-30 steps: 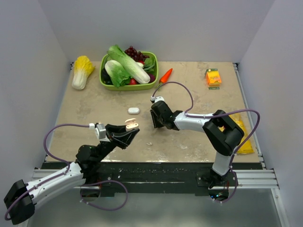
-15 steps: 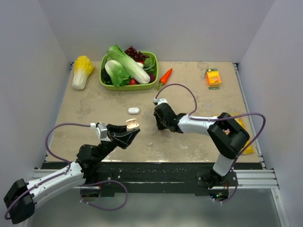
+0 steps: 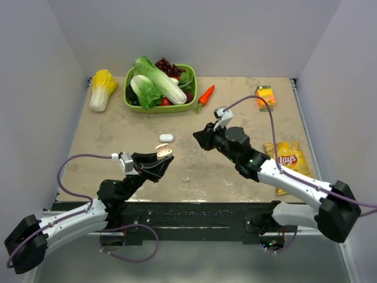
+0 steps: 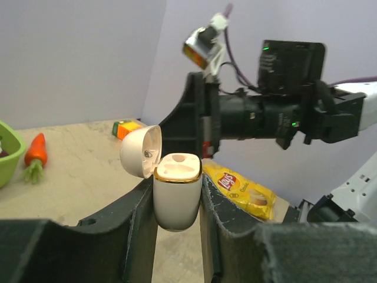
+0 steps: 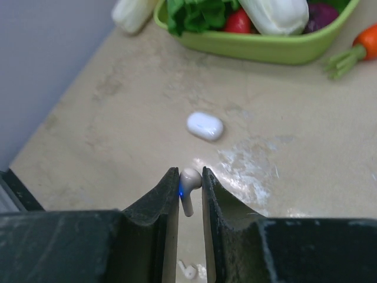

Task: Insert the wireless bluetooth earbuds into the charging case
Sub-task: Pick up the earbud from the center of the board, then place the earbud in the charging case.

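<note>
Now the left gripper (image 4: 175, 184) clamps the open case (image 4: 177, 200) upright. The right gripper (image 5: 189, 174) pinches one earbud (image 5: 188, 190) above the table (image 5: 306, 171).

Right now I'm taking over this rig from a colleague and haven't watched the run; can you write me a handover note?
Left pincer: shut on the charging case, lid open, held up off the table; no bud seen in it.
Right pincer: shut on one earbud, raised, apart from the case.
A second earbud lies on the table; a white oval object lies nearby.
Done: case open, one bud gripped. Left: seat it, then fetch and seat the second.
</note>
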Controlling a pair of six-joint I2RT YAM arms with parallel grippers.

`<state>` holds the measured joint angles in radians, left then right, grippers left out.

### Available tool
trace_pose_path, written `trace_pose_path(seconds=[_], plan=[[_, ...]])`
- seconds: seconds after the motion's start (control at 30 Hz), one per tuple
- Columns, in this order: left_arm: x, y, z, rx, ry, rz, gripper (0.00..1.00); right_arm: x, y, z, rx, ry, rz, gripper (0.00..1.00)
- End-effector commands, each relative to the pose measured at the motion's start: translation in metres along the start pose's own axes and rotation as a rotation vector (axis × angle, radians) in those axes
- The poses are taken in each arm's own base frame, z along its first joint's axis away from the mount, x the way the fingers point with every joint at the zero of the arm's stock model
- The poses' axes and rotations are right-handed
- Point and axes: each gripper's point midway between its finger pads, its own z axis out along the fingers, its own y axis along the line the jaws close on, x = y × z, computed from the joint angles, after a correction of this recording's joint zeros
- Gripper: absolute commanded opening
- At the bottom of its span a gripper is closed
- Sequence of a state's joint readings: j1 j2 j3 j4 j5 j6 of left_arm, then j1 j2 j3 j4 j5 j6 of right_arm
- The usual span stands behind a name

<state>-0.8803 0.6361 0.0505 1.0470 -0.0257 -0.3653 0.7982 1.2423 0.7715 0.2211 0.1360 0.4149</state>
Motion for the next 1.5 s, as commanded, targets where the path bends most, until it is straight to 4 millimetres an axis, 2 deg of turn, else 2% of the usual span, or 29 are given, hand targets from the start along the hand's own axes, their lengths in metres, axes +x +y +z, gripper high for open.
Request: trace_pose_path(seconds=[0.0, 0.07, 0.27, 0.4, 0.5, 0.67, 0.93, 1.47], plan=[[-0.05, -0.006, 0.014, 0.013, -0.189, 0.095, 0.0, -0.075, 0.037, -0.038, -0.169, -0.254, 0.042, 0.0], [-0.058, -0.009, 0.023, 0.019, -0.203, 0.124, 0.0, -0.102, 0.048, -0.062, -0.221, -0.336, 0.035, 0.0], [-0.085, -0.028, 0.058, 0.09, -0.274, 0.177, 0.0, -0.157, 0.075, -0.123, -0.362, -0.526, 0.018, 0.0], [-0.099, -0.044, 0.082, 0.163, -0.325, 0.202, 0.0, -0.173, 0.089, -0.143, -0.437, -0.573, 0.014, 0.0], [-0.102, -0.053, 0.095, 0.205, -0.342, 0.21, 0.0, -0.179, 0.096, -0.152, -0.477, -0.597, 0.019, 0.0], [-0.096, -0.062, 0.111, 0.257, -0.331, 0.205, 0.0, -0.182, 0.103, -0.154, -0.516, -0.605, 0.016, 0.0], [-0.087, -0.064, 0.127, 0.279, -0.316, 0.197, 0.0, -0.185, 0.112, -0.152, -0.555, -0.61, 0.007, 0.0], [-0.084, -0.071, 0.139, 0.313, -0.312, 0.184, 0.0, -0.167, 0.124, -0.132, -0.582, -0.525, -0.044, 0.0]])
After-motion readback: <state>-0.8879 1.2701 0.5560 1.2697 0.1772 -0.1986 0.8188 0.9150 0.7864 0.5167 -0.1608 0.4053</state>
